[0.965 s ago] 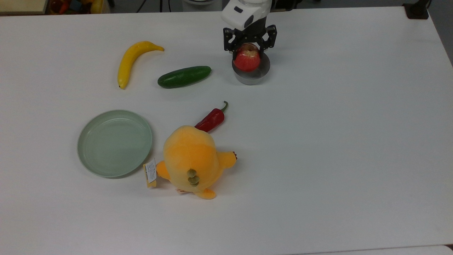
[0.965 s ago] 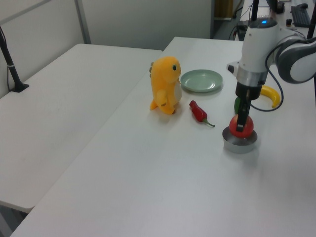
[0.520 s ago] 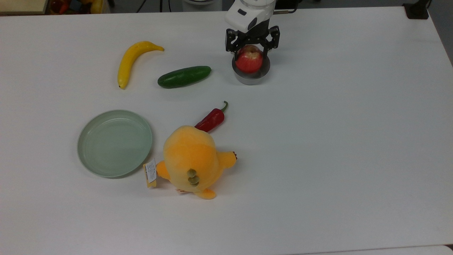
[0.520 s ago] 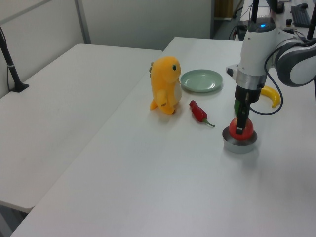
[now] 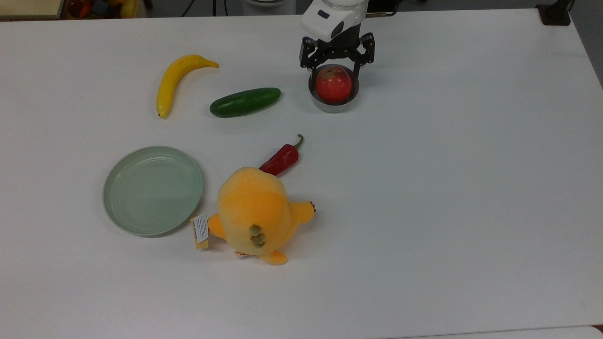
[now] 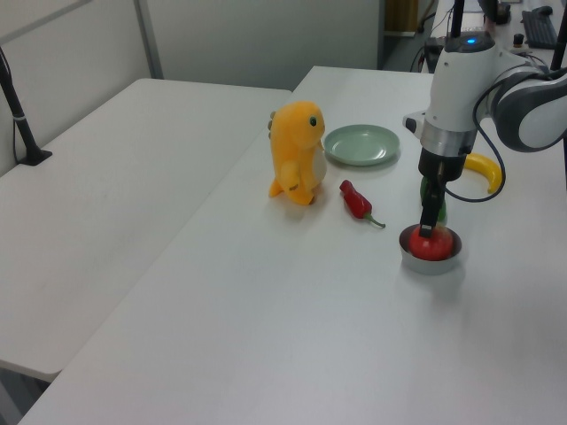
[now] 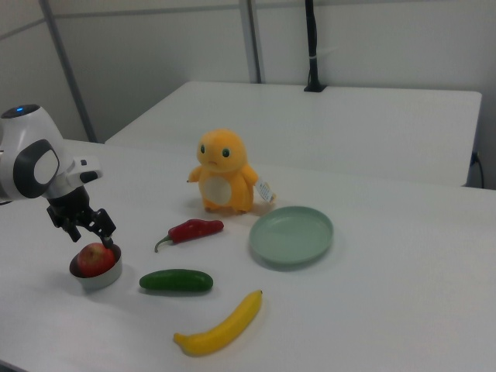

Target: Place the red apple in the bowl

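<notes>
The apple sits inside the bowl, at the table's 12 o'clock edge in the top view. The plate at 9 o'clock holds nothing. The gripper hangs upright just above the bowl's far rim, fingers spread wide, gripping nothing.

Red apple with yellowish patch at stem dimple. Grey bowl. Black gripper on white arm housing. Yellow banana, dark tip. Dark green cucumber. Red chili pepper, green stem. Pale green plate. Orange-yellow plush toy, cream belly in the right view, olive spots on back, white-and-yellow tag. White table.
</notes>
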Controlling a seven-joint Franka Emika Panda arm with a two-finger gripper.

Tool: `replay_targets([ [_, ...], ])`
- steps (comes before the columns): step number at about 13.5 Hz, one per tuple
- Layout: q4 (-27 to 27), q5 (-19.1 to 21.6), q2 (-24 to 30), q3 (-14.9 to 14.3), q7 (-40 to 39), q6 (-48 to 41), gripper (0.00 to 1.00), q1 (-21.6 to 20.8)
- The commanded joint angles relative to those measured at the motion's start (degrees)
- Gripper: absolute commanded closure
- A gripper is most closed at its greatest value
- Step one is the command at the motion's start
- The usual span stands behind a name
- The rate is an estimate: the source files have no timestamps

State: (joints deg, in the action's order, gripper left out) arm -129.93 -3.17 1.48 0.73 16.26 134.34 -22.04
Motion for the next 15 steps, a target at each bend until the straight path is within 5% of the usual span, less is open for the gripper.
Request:
replay_targets([
  [1,3.26,-0.17,0.02,0.06,1.32,-2.92,0.00,0.24],
  [10,28.39,-0.17,0.63,-0.38,-11.14,-33.23,0.00,12.18],
  [15,31.58,-0.17,3.18,-0.82,-15.82,-39.32,0.00,18.78],
])
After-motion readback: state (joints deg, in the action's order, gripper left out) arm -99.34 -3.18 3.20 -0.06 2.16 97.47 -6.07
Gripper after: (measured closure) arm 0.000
